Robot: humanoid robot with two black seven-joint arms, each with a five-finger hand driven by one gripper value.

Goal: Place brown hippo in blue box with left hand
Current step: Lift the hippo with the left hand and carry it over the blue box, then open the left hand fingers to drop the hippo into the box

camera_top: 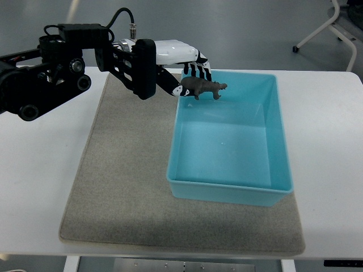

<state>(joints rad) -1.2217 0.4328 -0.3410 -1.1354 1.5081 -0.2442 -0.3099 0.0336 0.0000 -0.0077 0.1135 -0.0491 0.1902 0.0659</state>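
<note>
The left hand [190,71] reaches in from the left side and grasps the brown hippo [203,88] with its fingers [199,69] closed around the back of the animal. The hippo hangs in the air over the far left corner of the blue box [229,195]. The box stands on a grey mat [122,192], which lies on the white tabletop [34,187].

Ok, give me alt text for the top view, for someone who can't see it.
The robot's left hand holds a brown hippo over the far left corner of an empty blue box. The box sits on a grey mat on a white table; no right arm shows.
</note>
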